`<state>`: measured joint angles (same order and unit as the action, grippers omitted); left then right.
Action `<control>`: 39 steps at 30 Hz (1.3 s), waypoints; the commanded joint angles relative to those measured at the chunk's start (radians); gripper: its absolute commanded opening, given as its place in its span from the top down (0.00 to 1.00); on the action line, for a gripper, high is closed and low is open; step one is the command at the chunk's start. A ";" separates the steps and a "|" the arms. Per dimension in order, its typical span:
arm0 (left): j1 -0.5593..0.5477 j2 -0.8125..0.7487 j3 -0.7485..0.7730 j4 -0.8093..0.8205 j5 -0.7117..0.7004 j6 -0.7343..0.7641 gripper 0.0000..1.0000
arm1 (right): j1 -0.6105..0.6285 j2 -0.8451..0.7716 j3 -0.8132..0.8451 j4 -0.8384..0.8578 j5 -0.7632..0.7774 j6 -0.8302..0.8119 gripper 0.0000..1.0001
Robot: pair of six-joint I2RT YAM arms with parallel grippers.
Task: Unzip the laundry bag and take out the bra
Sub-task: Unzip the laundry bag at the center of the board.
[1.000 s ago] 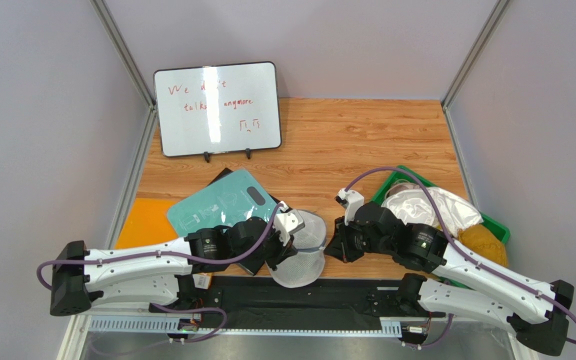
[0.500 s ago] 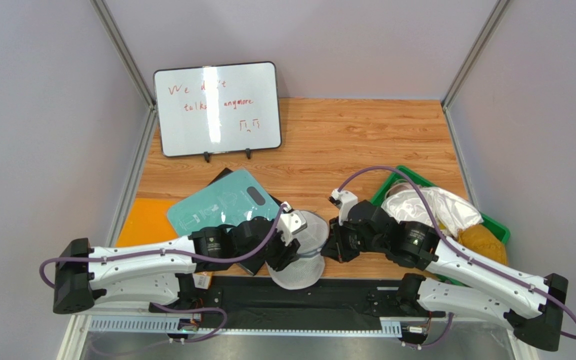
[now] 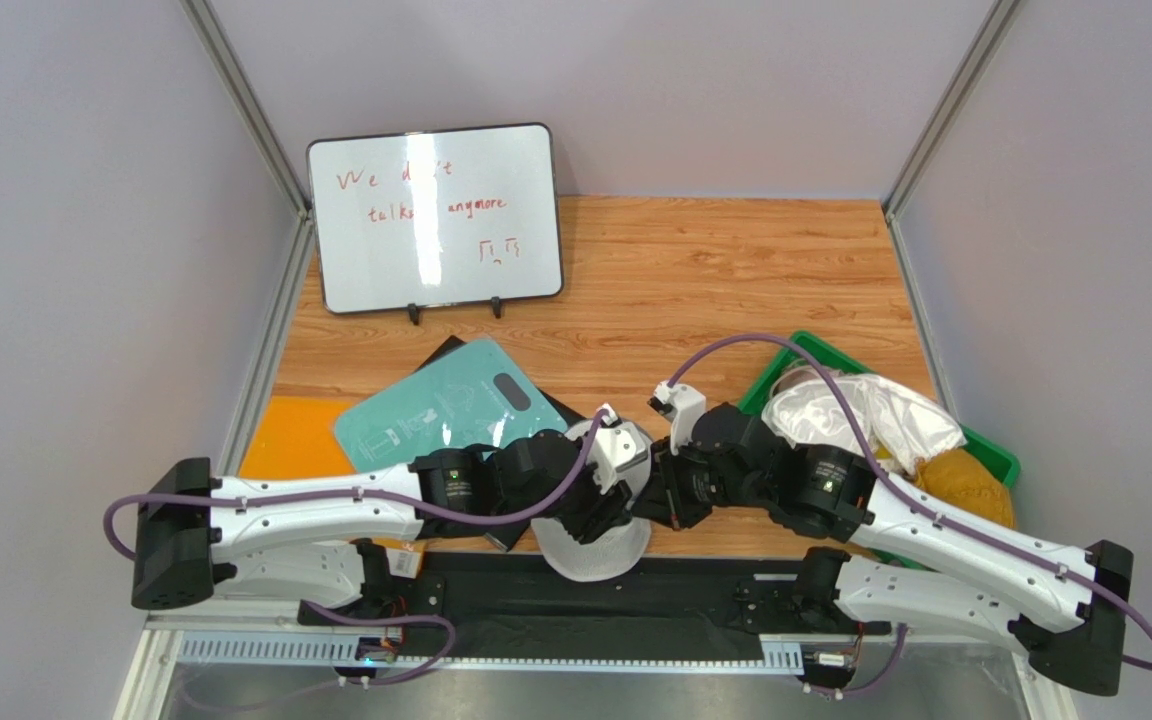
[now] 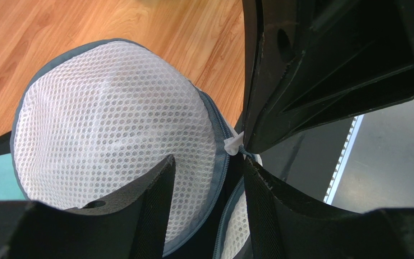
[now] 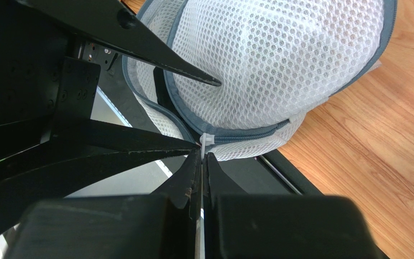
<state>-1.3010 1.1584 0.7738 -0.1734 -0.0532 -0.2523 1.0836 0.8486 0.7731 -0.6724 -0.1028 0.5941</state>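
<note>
The laundry bag point(image 4: 112, 124) is soft, matt white cloth in an open honeycomb mesh, edged with grey-blue woven zip tape and carrying a small white zip pull point(image 5: 206, 141) whose material cannot be told. The table point(image 3: 717, 285) has a smooth wood-grain surface with a low satin sheen, and the fingers of the left gripper point(image 4: 208, 162) and right gripper point(image 5: 201, 156) are matt black moulded plastic, faintly grainy. In the top view, the whiteboard point(image 3: 435, 215) at upper left is glossy white, the teal cutting board point(image 3: 440, 408) below it is smooth plastic, and the green bin point(image 3: 994, 453) at right is plastic holding crumpled white cloth point(image 3: 868, 413).
</note>
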 commanded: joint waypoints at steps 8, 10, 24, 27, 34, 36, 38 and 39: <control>-0.009 0.009 0.010 0.049 0.013 0.005 0.69 | 0.013 -0.013 0.037 0.053 0.003 -0.007 1.00; -0.009 0.009 0.002 0.048 0.012 0.001 0.79 | 0.015 -0.014 0.040 0.047 0.005 -0.008 1.00; -0.007 -0.077 -0.051 -0.008 -0.036 -0.007 1.00 | 0.015 -0.043 0.054 -0.030 0.092 -0.007 1.00; -0.007 -0.103 -0.065 -0.023 -0.046 -0.013 1.00 | 0.016 -0.048 0.054 -0.036 0.100 -0.007 1.00; -0.009 -0.144 -0.090 -0.046 -0.066 -0.025 1.00 | 0.015 -0.049 0.054 -0.046 0.101 -0.005 1.00; -0.009 -0.152 -0.090 -0.054 -0.074 -0.025 1.00 | 0.015 -0.055 0.049 -0.050 0.101 -0.005 1.00; -0.009 -0.166 -0.093 -0.060 -0.080 -0.025 1.00 | 0.013 -0.059 0.045 -0.053 0.138 -0.008 1.00; -0.009 -0.169 -0.093 -0.063 -0.080 -0.027 1.00 | 0.013 -0.063 0.040 -0.056 0.141 -0.008 1.00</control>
<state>-1.3037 1.0241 0.6926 -0.1864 -0.0967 -0.2668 1.0927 0.8139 0.7849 -0.7094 -0.0170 0.5945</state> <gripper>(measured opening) 0.006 0.005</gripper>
